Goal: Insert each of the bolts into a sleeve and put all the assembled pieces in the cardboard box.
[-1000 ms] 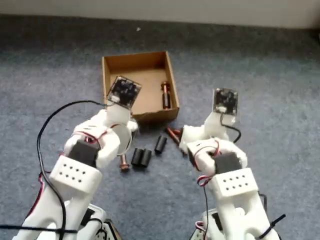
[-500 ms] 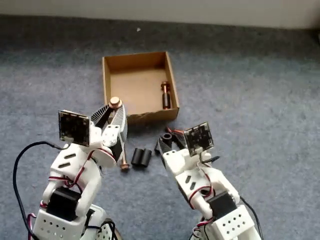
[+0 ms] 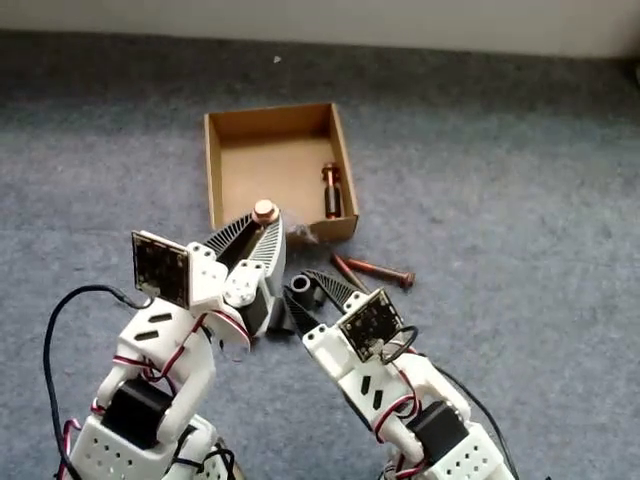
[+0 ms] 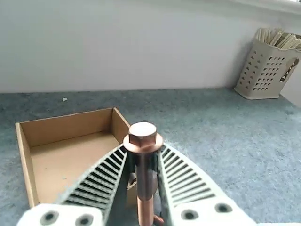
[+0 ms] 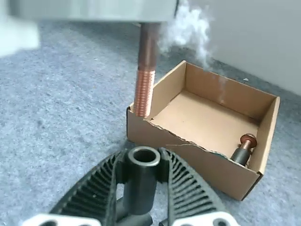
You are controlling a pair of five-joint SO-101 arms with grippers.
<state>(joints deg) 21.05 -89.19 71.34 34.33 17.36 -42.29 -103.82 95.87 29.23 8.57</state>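
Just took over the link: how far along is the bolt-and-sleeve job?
Done: one assembled piece lies in the cardboard box. In hand: the left gripper holds a bolt upright, the right gripper a sleeve, not yet joined. Left: join them, box them, then the loose bolts on the carpet.

left gripper [image 3: 264, 224] roughly level, pinching a bolt [image 4: 142, 137] upright, right gripper [image 3: 301, 292] sitting just beside it squeezing a sleeve [image 5: 140, 182], both arms leaning in toward each other
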